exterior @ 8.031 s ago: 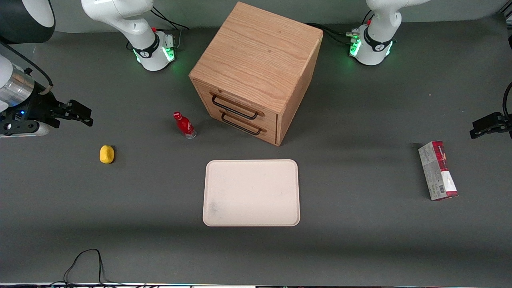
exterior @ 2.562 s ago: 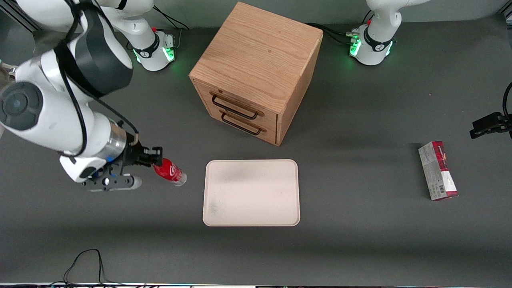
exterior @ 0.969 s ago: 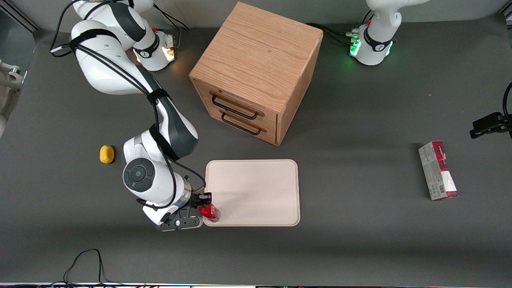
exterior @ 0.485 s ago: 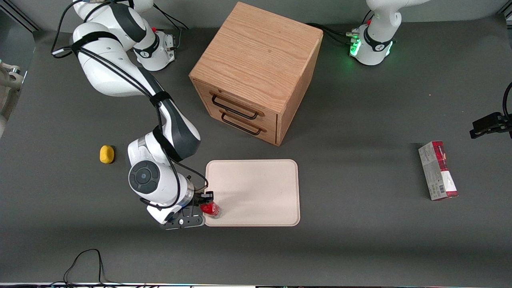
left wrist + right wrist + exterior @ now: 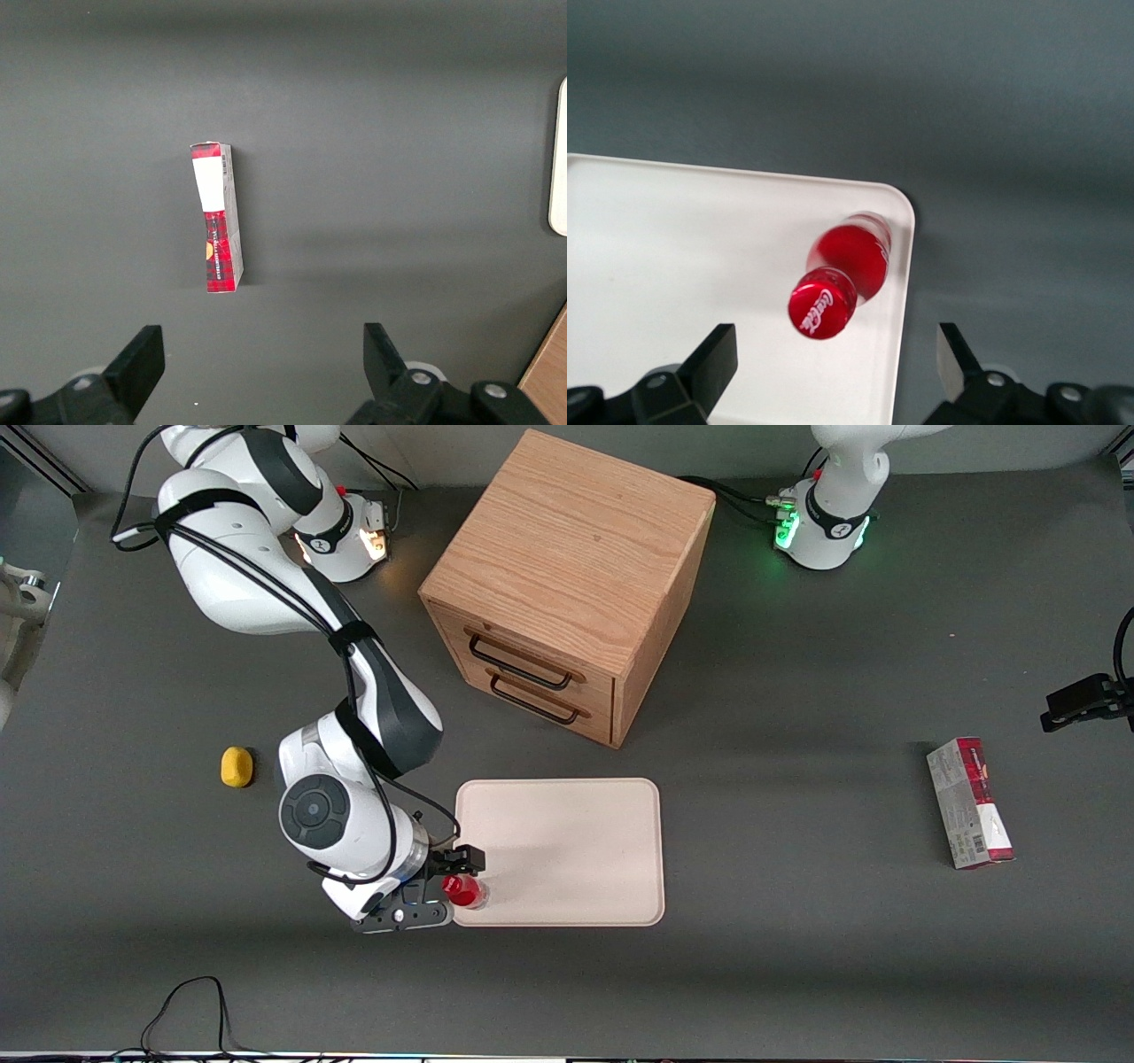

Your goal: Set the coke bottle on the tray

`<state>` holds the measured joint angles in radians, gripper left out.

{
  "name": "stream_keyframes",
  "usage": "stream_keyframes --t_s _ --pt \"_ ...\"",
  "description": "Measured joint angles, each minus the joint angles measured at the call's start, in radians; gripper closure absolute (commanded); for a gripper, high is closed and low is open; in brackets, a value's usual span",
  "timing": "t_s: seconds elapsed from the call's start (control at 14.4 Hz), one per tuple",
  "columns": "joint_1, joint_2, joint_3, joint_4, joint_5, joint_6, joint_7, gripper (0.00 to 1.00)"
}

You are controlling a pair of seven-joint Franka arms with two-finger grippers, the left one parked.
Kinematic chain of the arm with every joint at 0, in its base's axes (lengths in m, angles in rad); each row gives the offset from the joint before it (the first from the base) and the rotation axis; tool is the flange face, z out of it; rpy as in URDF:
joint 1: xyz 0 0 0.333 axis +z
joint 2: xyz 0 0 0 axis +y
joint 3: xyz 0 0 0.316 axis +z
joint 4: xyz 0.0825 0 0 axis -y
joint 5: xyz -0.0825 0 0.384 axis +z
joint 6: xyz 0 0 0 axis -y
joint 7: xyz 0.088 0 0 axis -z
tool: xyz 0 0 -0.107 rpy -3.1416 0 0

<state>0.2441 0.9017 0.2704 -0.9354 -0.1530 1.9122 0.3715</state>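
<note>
Coke bottle (image 5: 837, 270) upright, red-capped, on tray (image 5: 673, 257); hand (image 5: 833, 372) above, fingers spread

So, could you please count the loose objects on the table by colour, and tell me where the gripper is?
Red: 2, coke bottle, carton
Yellow: 1, lump
Cream: 1, tray
Wood: 1, drawer cabinet
Total: 5
Gripper: open, above the bottle.

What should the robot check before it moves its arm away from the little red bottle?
1. Coke bottle stands on the tray: ok, upright by the corner nearest the working arm.
2. Gripper let go: ok, fingers open on either side of the bottle, not touching.
3. Bottle clear of the rim: cannot tell, it is very close to the edge.
4. Way up is clear: ok, nothing above the cap.
5. Drawer cabinet out of the way: ok, farther from the front camera.
</note>
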Motion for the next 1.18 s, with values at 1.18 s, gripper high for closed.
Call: stream_keyframes --t_s 1.18 --pt "-0.031 -1.141 -0.345 -1.008 0.128 -0.113 -0.18 0.0"
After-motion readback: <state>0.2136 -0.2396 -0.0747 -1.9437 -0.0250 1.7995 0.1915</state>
